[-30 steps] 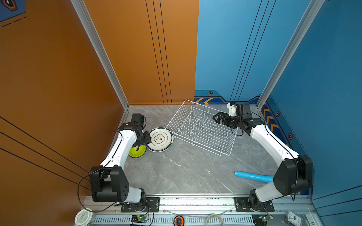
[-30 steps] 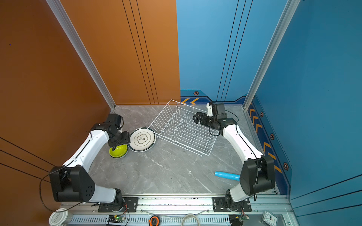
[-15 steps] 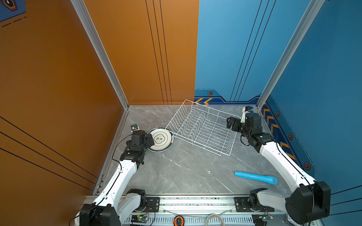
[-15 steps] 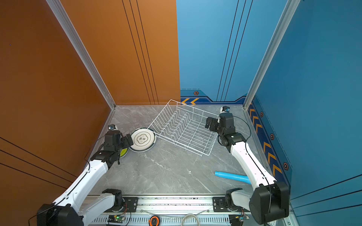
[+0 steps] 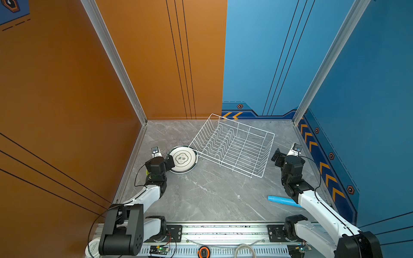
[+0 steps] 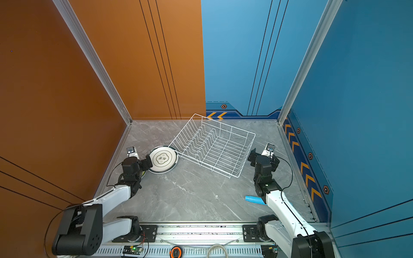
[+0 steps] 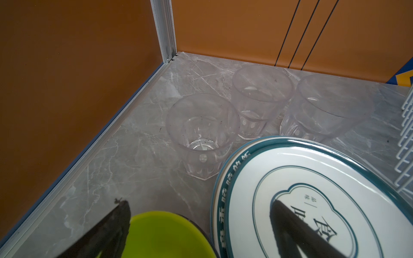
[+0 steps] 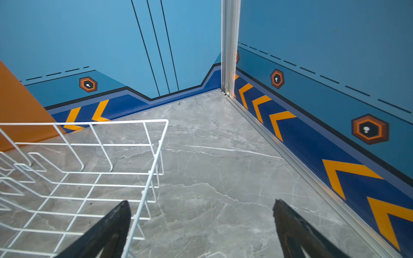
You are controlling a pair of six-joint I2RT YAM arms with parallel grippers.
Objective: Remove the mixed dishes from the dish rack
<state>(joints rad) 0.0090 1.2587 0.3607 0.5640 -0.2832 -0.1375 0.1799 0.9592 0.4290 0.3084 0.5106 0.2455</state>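
Looking across the grey marble table, you find the white wire dish rack standing on its legs toward the back, turned at an angle, with one corner close to the rear wall. All the dishes you can see sit on the table to its left. A stack of white plates with dark teal rims lies flat right at the rack's near left corner; you cannot tell whether rim and wire touch. Just beside the stack, toward the orange side wall, is the lime-green bowl, mostly hidden under the left arm in both top views. The light blue tube lies on its side near the front right, well apart from the rack and partly under the right arm. Three clear glass cups stand upright, mouths up, between the plates and the back left corner, the nearest just beside the stack. Your left tool is spread wide and grips nothing, with one finger above the bowl and the other above the top plate. Your right tool is equally wide and carries nothing, sitting just beside the rack's right end.
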